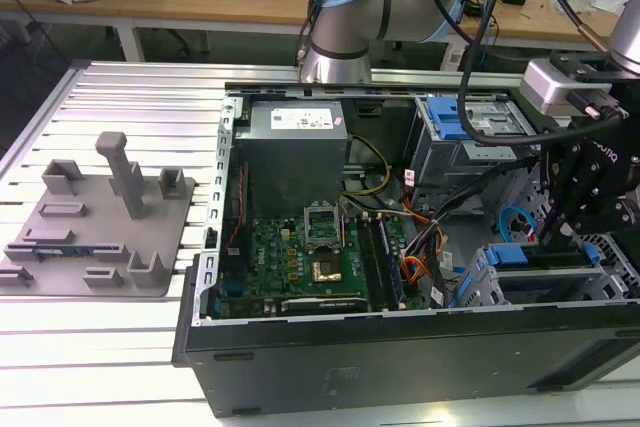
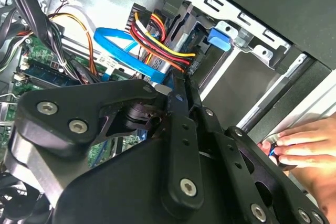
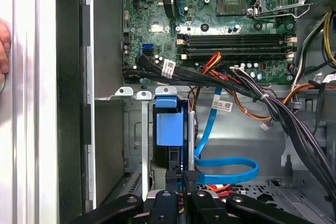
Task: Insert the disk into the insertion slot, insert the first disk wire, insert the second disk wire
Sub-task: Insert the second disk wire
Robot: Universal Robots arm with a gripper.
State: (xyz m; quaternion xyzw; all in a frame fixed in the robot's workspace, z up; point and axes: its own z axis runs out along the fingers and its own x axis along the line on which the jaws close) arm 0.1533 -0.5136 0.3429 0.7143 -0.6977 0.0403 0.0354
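Observation:
The disk's blue carrier point(image 3: 170, 126) sits inside the insertion slot point(image 3: 134, 129) of the grey drive cage, and the silver body is hidden. In the exterior view the carrier point(image 1: 520, 252) lies in the cage point(image 1: 560, 292) at the case's right end, under my black gripper point(image 1: 555, 237). My gripper point(image 3: 181, 178) is shut at the disk's rear edge, on the black plug of the blue flat wire point(image 3: 231, 163). A bundle of red, yellow and black wires point(image 2: 160, 35) ends in a black plug against the disk, beside my fingers point(image 2: 178, 85).
A person's hand point(image 2: 299, 148) is over the table, just outside the case. A second grey bay with a blue latch point(image 1: 450, 117) stands further back. The motherboard point(image 1: 310, 257), the grey power supply point(image 1: 295, 142) and thick black cables point(image 3: 273, 103) crowd the case. A grey fixture point(image 1: 100, 217) lies outside the case.

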